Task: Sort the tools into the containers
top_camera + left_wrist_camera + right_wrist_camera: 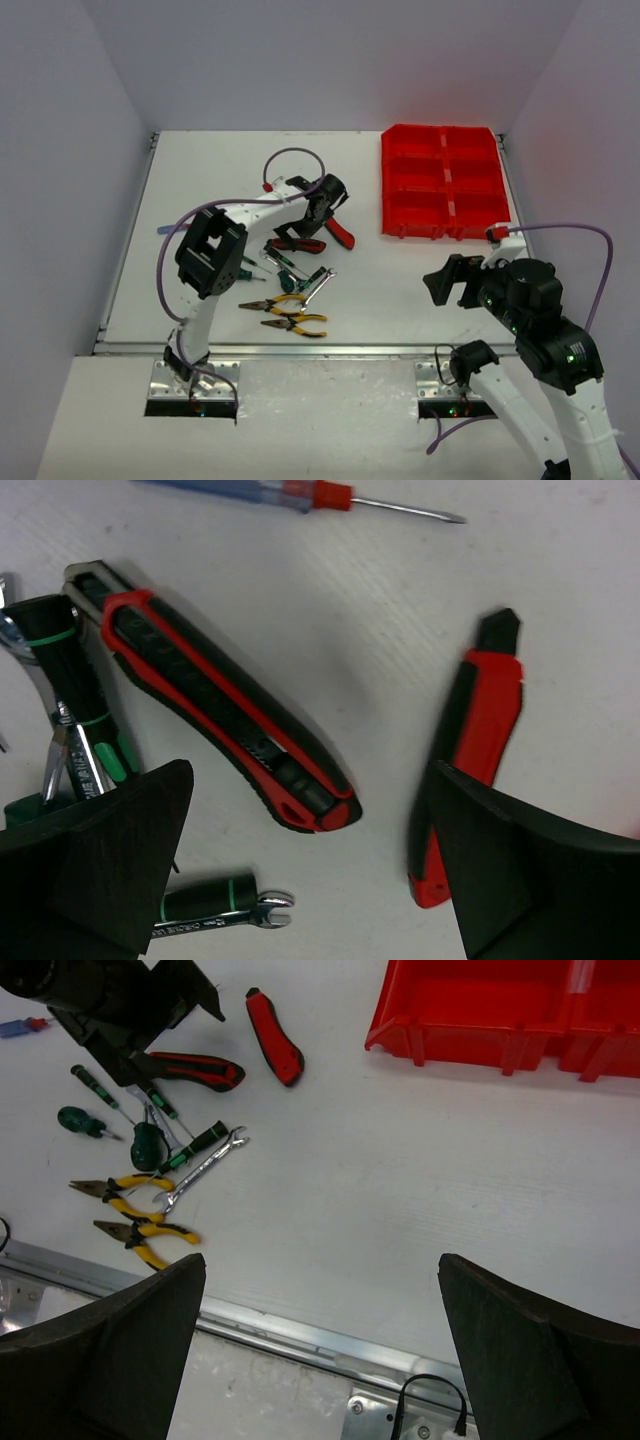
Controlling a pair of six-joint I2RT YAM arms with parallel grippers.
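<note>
Red tray [415,228] far right; tools [293,299] on table [400,290], apart.

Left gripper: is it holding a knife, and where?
Nothing is held. The left gripper is open above the red-and-black utility knife, which lies on the table.

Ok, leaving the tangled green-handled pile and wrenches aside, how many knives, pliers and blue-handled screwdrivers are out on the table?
Utility knives: 2
Yellow-handled pliers: 2
Blue-handled screwdriver: 1
Total: 5
</note>
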